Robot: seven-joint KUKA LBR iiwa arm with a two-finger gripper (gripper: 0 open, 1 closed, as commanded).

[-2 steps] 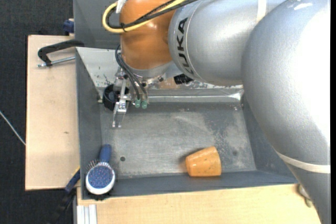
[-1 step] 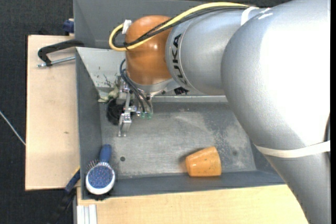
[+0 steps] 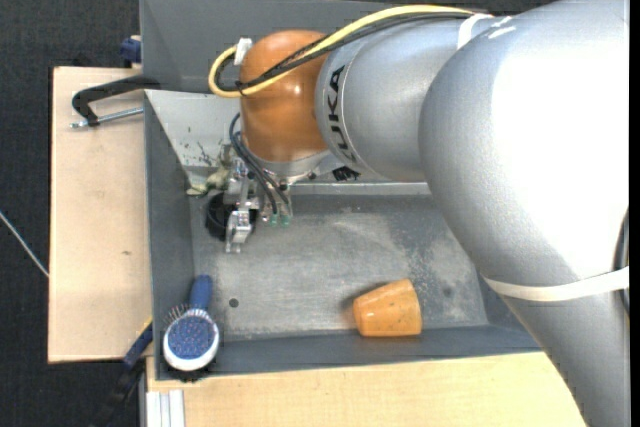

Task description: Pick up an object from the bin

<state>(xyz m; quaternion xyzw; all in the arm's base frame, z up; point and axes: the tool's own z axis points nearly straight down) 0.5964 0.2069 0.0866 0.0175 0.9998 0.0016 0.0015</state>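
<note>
Grey metal bin (image 3: 330,250), floor scuffed and speckled, sits on a light wooden surface. Big silver arm (image 3: 480,115) comes in from the view's right and covers most of the bin's upper right. Orange cover (image 3: 280,100) at the wrist, w/ a yellow cable (image 3: 400,15) looping over it from the arm.

Gripper (image 3: 240,215) hangs below the orange cover, low in the bin's upper-left part, near the left wall. It's a clutter of small metal bits and wires. Can't tell how far open it is, and can't see anything gripped in it.

Nearest obj: small black round thing (image 3: 215,215), on the bin floor close to the left wall. It sits right at the gripper's left side, partly overlapped by it. Can't tell if they touch.

Other objs, both well apart from the gripper:
- blue brush (image 3: 190,337) in the btm-left corner, round head w/ speckled blue face and white rim facing up, blue handle pointing up toward the gripper.
- orange-tan wedge-shaped block (image 3: 388,309) lying on the floor near the btm wall, right of centre, rounded end toward the view's left.

Rest of the bin floor btw. gripper and those two is bare metal.
</note>
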